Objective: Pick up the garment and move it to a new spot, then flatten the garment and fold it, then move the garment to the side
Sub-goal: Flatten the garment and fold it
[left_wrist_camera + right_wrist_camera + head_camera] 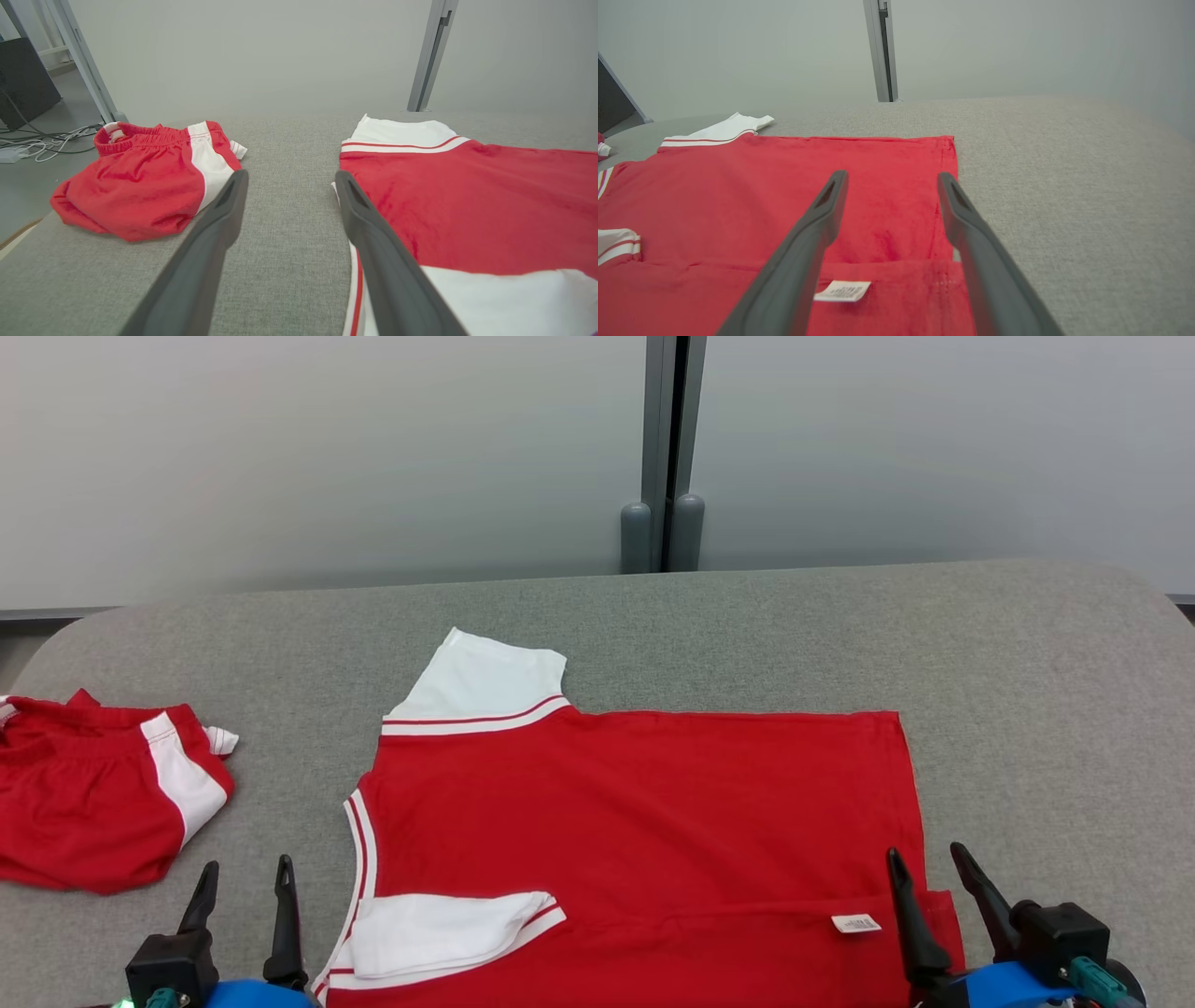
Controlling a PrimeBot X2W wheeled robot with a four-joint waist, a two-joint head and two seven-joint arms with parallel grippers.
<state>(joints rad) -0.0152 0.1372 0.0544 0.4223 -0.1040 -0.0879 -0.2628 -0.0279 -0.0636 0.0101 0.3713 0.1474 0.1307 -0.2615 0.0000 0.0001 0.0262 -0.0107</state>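
Your worktop [1027, 663]: red jersey [635, 812] spread out, red shorts [84, 793] apart; left pincer [246, 864], right pincer [925, 850] agape, empty.

Left arm's fingers [285, 924] and right arm's fingers [910, 915]: long, tapered, dark grey, slotted at the tips, each pair mounted on a black block [1064, 926] over a blue wrist housing [1008, 982] with teal connector [1092, 978].

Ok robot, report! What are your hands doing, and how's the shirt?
Left gripper open, empty, beside shirt. Right gripper open, empty, over its hem. Shirt flat, near edge folded in. Shorts lie apart, left.
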